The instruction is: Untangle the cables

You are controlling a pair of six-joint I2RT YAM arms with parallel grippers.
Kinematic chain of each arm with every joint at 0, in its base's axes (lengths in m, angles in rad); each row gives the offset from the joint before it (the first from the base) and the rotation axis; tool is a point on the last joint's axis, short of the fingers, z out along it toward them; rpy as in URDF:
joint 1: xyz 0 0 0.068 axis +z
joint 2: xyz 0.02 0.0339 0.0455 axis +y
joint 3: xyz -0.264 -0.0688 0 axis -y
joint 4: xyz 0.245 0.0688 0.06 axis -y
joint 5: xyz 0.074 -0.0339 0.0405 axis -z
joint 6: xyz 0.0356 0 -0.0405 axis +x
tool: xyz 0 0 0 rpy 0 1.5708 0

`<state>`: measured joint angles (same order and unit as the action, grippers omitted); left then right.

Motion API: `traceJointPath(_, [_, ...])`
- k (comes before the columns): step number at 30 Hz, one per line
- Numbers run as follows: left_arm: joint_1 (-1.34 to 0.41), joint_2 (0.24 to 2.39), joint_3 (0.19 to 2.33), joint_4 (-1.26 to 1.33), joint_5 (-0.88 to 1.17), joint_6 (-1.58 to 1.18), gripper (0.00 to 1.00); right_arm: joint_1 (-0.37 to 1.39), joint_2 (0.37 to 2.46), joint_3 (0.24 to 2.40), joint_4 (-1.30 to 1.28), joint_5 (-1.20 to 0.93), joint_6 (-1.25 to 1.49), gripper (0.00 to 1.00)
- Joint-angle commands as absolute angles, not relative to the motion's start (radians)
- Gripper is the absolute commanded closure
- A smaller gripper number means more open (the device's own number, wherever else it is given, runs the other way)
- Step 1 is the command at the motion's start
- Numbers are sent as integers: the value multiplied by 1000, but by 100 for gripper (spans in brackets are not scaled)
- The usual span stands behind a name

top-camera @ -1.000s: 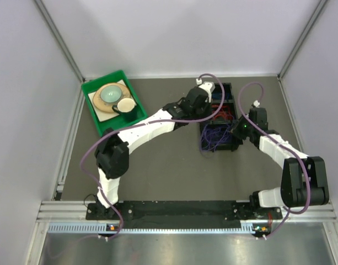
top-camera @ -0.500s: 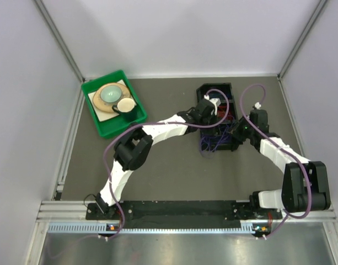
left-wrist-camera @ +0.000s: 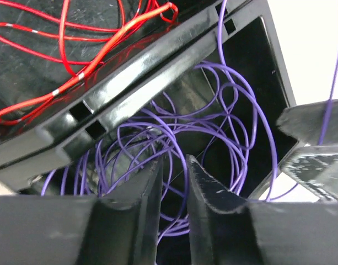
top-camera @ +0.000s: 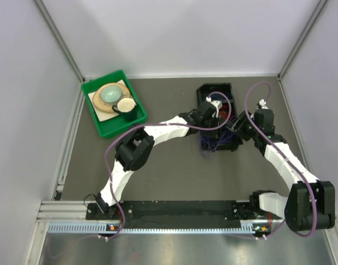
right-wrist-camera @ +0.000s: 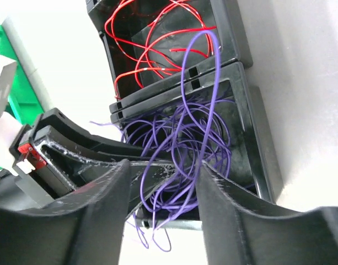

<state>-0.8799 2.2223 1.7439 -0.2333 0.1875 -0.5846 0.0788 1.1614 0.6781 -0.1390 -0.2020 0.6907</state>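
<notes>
where pale walls (top-camera: pixel 174 33) close in the grey worktop (top-camera: pixel 157 165), we see a green tray (top-camera: pixel 114 127) at left and black bins (top-camera: pixel 214 86) at right holding the cables (right-wrist-camera: pixel 174 138), purple near, red far. right pincer (right-wrist-camera: pixel 160 168) gapes around purple loops; left pincer (left-wrist-camera: pixel 173 165) narrow, we cannot tell its grip.

L wrist: red cables (left-wrist-camera: pixel 75 44) run off top & left edges. Lower loops of purple cables (left-wrist-camera: pixel 213 127) hidden behind left claw (left-wrist-camera: pixel 173 163) fingers. One strand sits in the narrow gap, pinched or loose, can't tell. R wrist: strand ends vanish behind right claw (right-wrist-camera: pixel 164 165). Green tray (right-wrist-camera: pixel 17 88) cut by left edge. Top view: wires in black bin (top-camera: pixel 213 86) too small to separate; claw tips lost against it.
</notes>
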Motion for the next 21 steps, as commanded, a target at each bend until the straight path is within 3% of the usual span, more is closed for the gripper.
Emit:
traceJointPath(1, [-885, 2102, 1759, -252, 134, -531, 63, 92, 1112, 742, -202, -161, 627, 46])
traceJointPath(8, [-885, 2020, 1738, -275, 97, -515, 55, 91, 1054, 750, -244, -141, 603, 43])
traceJointPath(14, [-877, 1944, 1718, -291, 57, -499, 40, 98, 1019, 778, -290, -143, 566, 38])
traceJointPath(21, [-827, 1826, 1628, -273, 40, -517, 25, 202, 996, 865, -402, -6, 434, 18])
